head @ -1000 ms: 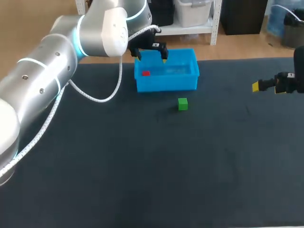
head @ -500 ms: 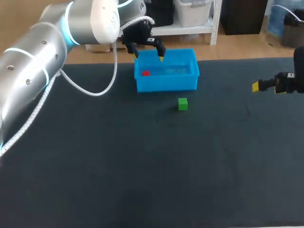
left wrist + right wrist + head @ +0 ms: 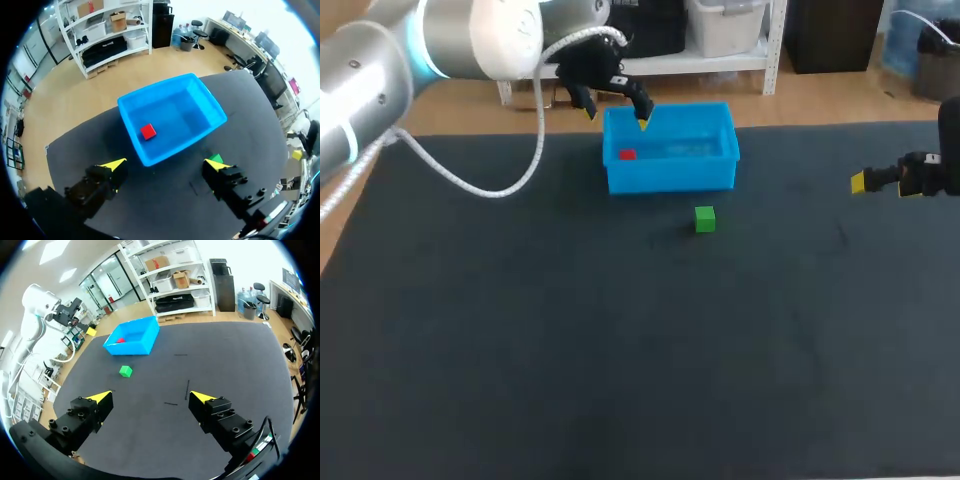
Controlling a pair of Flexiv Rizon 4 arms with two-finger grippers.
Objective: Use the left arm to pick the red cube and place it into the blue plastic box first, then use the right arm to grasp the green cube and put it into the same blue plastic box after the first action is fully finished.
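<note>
The red cube [image 3: 627,154] lies inside the blue plastic box [image 3: 715,170], near its left wall; in the left wrist view the red cube [image 3: 148,131] rests on the floor of the blue box [image 3: 210,105]. My left gripper [image 3: 615,110] hangs open above the box's back left corner, holding nothing; in its own view the left gripper [image 3: 165,163] shows its fingers wide apart. The green cube [image 3: 705,219] sits on the dark mat just in front of the box, also seen as the green cube [image 3: 125,371]. My right gripper [image 3: 151,396] is open and empty at the table's right edge, far from the cube.
The dark mat [image 3: 620,340] covers the table, with wide free room in front of and to the right of the box. A white cable [image 3: 470,185] loops down from my left arm over the mat's back left.
My left arm has lifted and drawn back to the left, away from above the box, gripper still open. The red cube stays in the box. The right arm has not moved.
</note>
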